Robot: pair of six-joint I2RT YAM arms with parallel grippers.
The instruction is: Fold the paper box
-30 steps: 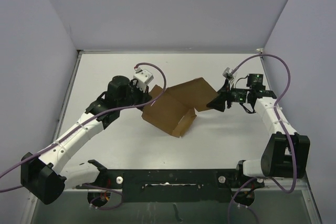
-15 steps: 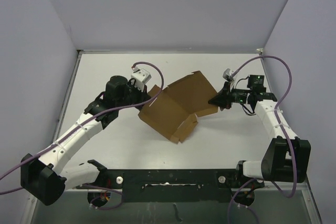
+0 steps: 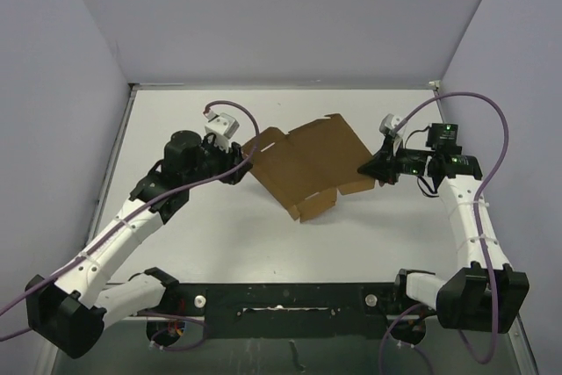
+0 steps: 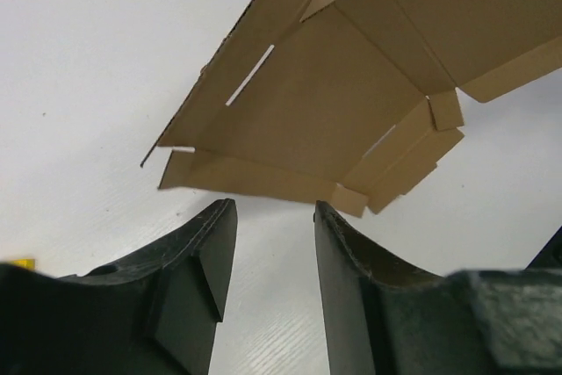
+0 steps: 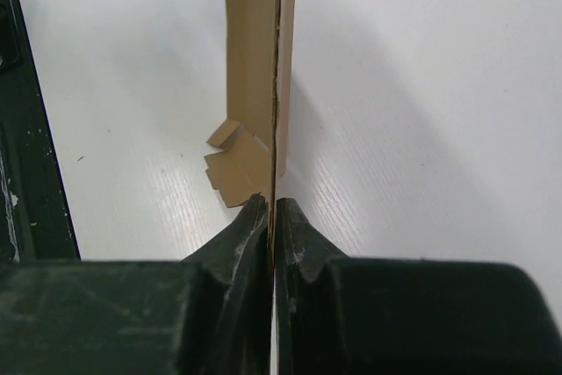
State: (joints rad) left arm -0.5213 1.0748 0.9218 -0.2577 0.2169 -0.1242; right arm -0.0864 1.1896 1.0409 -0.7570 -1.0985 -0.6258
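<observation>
Paper box: brown cardboard, matt, smooth faces, fibrous cut edges; table: white, matt, faint linear grain; left gripper, right gripper: black plastic, matt, scuffed, dusty; arm links at 8 o'clock: white plastic, slight sheen; walls: pale lavender, matt.

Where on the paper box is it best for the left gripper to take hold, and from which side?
Likely the narrow flap on the left edge of the paper box, approached from the left. That thin edge faces the open left gripper directly, and the right gripper pinches the opposite edge.
</observation>
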